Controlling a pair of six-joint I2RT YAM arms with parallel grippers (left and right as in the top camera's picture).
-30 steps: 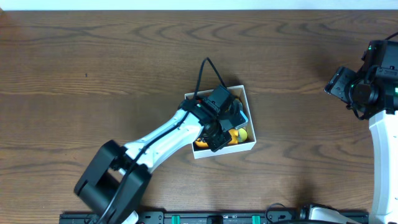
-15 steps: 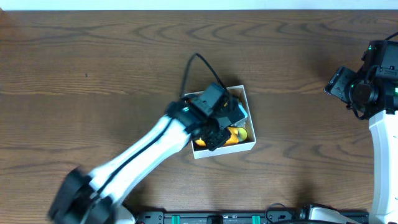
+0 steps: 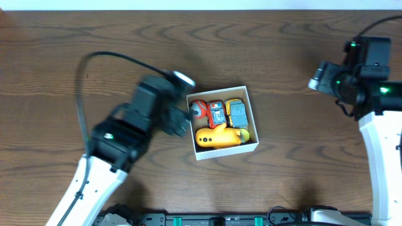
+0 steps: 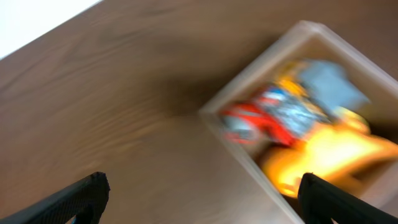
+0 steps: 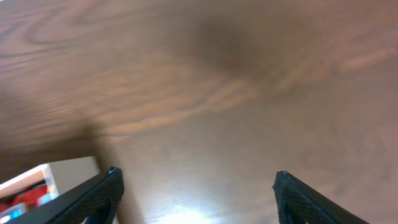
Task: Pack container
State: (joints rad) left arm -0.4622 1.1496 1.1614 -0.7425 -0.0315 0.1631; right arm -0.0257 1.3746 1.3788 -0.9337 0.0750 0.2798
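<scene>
container (image 3: pixel 227 151) looks full; left gripper (image 4: pixel 202 193) and right gripper (image 5: pixel 196 186) both spread, empty; lift left clear of its wall.

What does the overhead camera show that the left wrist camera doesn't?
Only overhead: the left arm and the right arm, and the whole container with all four walls. Only left wrist: the left hand, fingers spread wide with nothing between them, and a white strip beyond the table. Both: the table, the red toy and the yellow toy inside the container, blurred in the wrist view.
</scene>
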